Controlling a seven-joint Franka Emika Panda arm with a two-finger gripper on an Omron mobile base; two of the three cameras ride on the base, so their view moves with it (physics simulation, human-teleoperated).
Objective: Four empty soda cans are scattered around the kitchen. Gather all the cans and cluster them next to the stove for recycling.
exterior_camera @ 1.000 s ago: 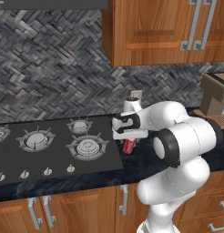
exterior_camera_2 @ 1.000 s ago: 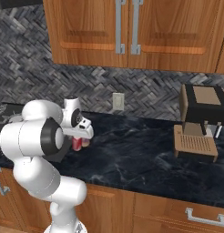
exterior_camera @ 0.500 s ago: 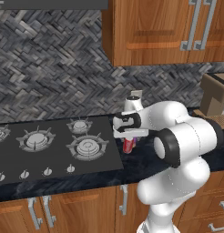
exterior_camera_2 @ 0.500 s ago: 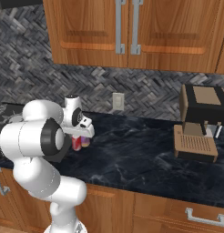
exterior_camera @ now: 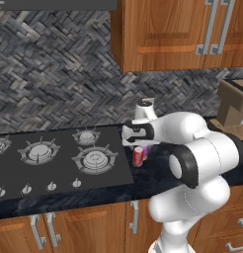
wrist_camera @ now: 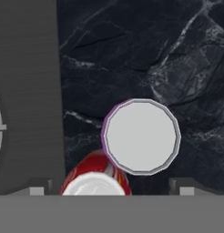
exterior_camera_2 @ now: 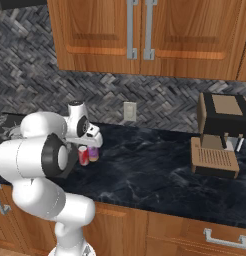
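Gripper fingers spread wide above two upright cans, red can and purple can, beside the stove.

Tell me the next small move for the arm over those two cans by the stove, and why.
Probably lift the gripper straight up and away. Its jaws stand open with nothing between them, while the red can and the purple can stand upright on the black counter just beside the stove, so this drop looks done.
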